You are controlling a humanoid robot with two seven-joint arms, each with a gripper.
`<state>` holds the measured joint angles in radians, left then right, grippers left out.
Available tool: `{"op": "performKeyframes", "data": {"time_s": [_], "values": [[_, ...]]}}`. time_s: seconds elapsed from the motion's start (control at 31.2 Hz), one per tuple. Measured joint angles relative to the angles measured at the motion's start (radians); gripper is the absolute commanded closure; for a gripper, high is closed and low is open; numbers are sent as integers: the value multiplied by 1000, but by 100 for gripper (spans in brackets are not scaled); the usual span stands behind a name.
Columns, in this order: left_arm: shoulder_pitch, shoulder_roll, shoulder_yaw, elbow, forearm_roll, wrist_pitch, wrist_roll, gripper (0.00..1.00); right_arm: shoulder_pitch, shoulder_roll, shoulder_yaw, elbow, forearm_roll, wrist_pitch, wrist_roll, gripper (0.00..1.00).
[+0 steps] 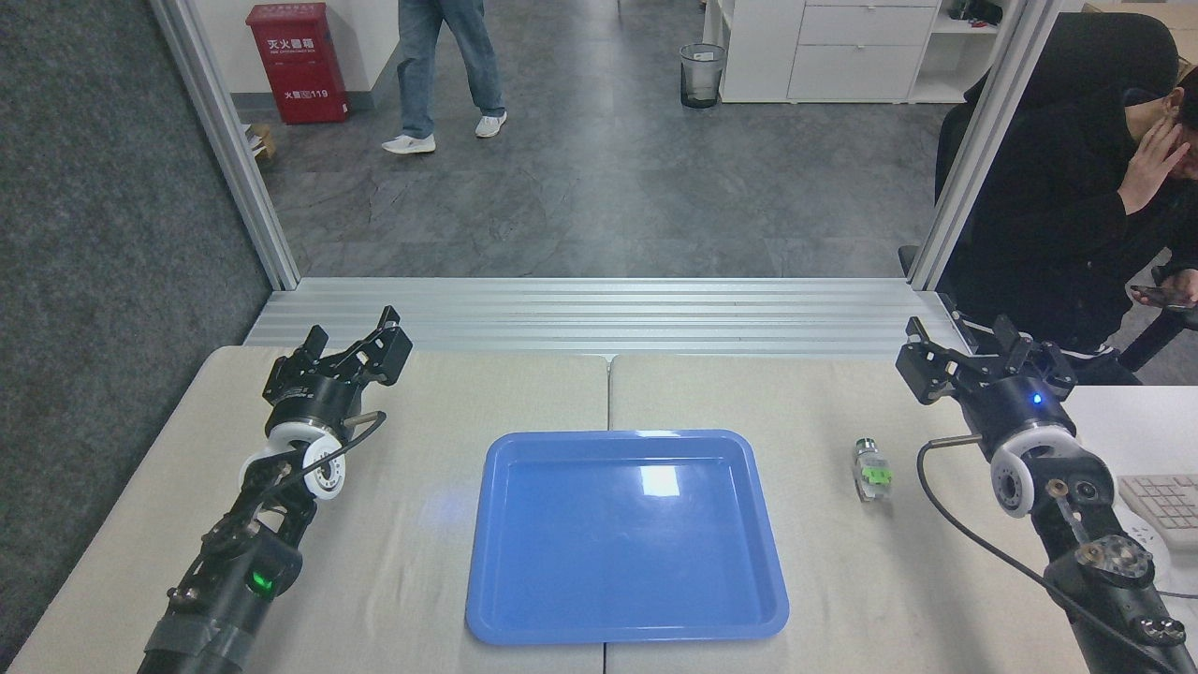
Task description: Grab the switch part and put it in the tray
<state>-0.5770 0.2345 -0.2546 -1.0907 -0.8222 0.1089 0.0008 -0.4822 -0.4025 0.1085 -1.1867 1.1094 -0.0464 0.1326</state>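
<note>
Beige tabletop (421, 580) up front, grey office floor behind it, pretty ordinary setup. Far left: a red cabinet (298, 62) against the wall, and a person's legs (440, 75) mid-stride on the floor. Closer in, left gripper (360, 342) parked over the table's back-left corner, jaws spread, holding nothing, well apart from everything that mattered. Dead centre sat the tray (487, 524), glossy blue, nothing in it. Right of the tray but not touching it lay the switch part (871, 471), on its side, dark metal end pointing away, green bit in the middle. Further right and further back hung the right gripper (969, 365), fingers apart and empty, near the part but not over it. Far right, a seated person in black (1076, 206) and a keyboard corner (1165, 501). Pick not yet started, by the look of it. Biggest worry: small, slick-looking piece lying flat, so an off-centre pinch could easily squirt it sideways or roll it on that round end. Also that cable (973, 548) looping off the right arm, could maybe drag across the part on the way down.
</note>
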Motion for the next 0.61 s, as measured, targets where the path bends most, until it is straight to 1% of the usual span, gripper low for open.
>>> {"op": "performKeyframes", "data": {"time_s": [0.61], "values": [[0,0,0,0,0,0,0,0,14,0,-22,-44,-7,16,-4,0]]}}
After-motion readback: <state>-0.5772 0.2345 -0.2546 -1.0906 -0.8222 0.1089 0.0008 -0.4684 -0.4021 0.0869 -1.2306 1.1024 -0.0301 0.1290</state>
